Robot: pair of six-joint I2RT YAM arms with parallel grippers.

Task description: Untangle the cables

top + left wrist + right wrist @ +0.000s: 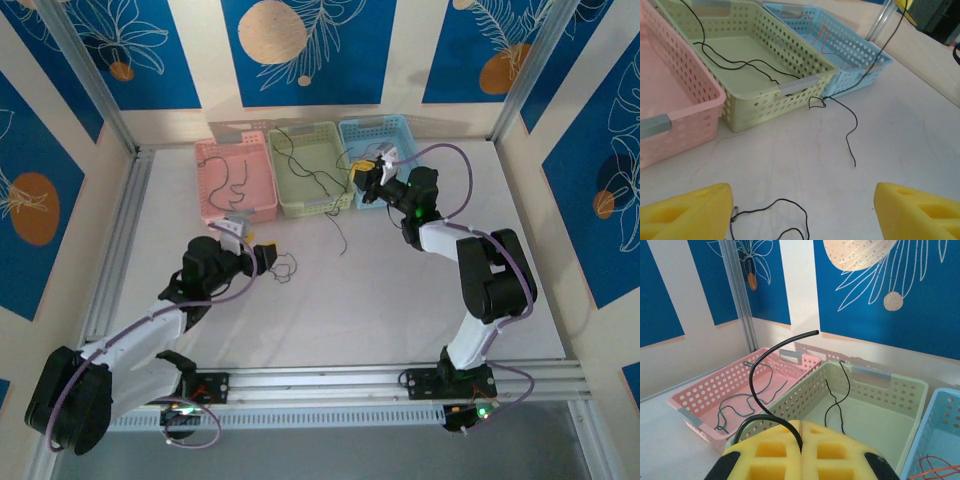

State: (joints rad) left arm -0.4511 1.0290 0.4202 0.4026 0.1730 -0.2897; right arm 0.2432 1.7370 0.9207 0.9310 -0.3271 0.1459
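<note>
White tabletop (400, 300) under blue leaf-print wall panels (300, 50). Left gripper (805, 210) spread wide, holding nothing, in front of the pale green perforated plastic basket (318, 206). Right gripper (801, 440) clamped tight on 1 thin black wire (757, 380) above that basket's right rim. Another curled black wire (785, 220) loose before the basket.

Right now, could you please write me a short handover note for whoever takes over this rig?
Left tool: open, well above the table, near a loose black cable.
Right tool: shut on a second black cable, held up by the baskets; its tail trails onto the table.
Done: a dark green cable lies in the pink basket, a third black cable in the green basket, red cables in the blue basket.
To do: the two black cables outside the baskets are not yet sorted.
</note>
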